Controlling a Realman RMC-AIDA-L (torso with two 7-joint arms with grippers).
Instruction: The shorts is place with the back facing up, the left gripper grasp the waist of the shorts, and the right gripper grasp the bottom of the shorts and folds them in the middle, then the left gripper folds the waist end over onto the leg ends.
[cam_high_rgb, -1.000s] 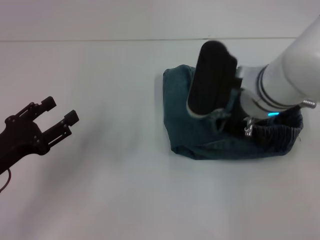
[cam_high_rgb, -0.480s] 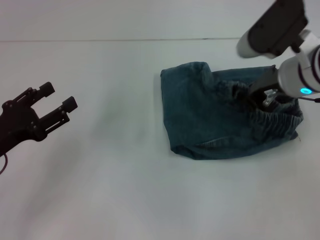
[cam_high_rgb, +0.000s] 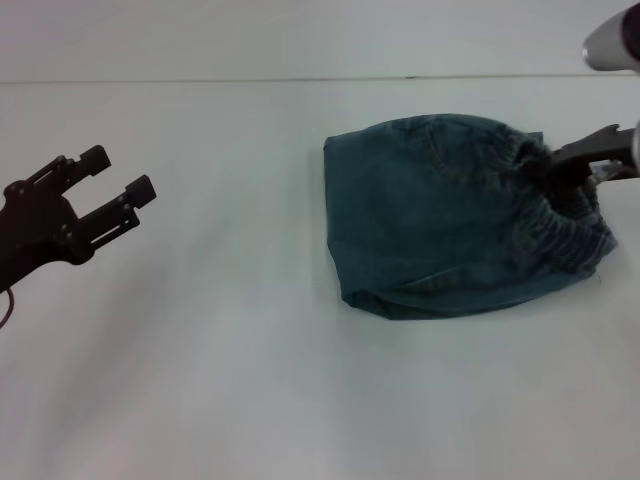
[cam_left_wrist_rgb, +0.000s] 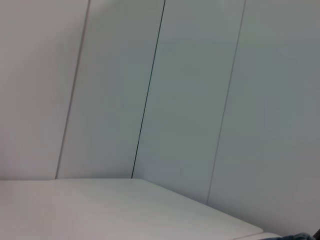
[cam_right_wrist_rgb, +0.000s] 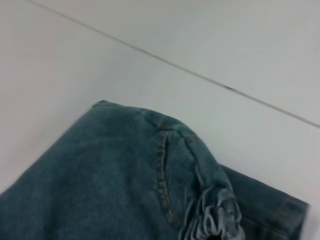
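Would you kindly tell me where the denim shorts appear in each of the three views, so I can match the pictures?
Head view: the shorts lie folded on the white table, right of centre, the right tool at their gathered waistband.
Left wrist view: only a sliver of denim at the lower right corner.
Right wrist view: the shorts fill the lower part.
Shared landmark: the elastic waistband.

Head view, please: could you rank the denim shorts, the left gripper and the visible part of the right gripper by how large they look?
1. Denim shorts, clearly largest.
2. Left gripper, plainly second largest.
3. Right gripper: only a small dark part shows at the waistband.
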